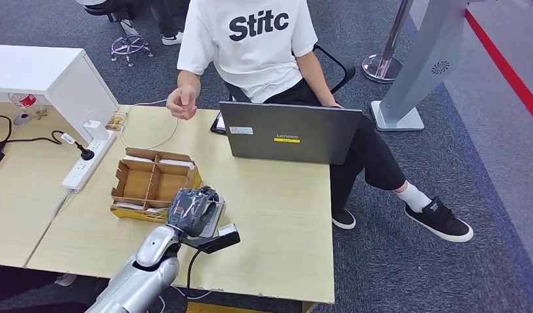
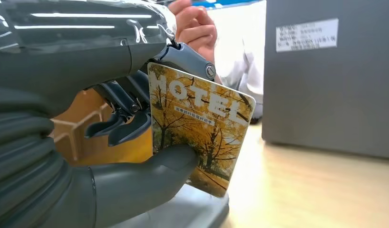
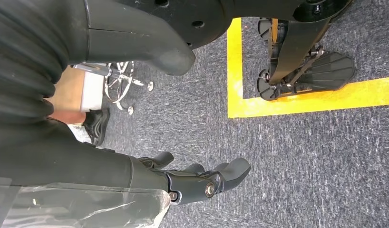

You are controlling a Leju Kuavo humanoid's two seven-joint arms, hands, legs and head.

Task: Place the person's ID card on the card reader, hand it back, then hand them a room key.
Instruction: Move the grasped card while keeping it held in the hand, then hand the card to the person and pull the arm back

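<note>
The left hand (image 2: 135,118) pinches the hotel room key (image 2: 202,128) upright between thumb and finger, face outward, seemingly for offering to the person (image 1: 251,45), while the right hand (image 3: 202,183) hangs empty, fingers loosely apart

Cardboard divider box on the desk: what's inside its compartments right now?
The cardboard box shows bare brown compartments, with pale card edges along its near and far walls. The left hand, holding a hotel key card, covers its near right corner.
</note>
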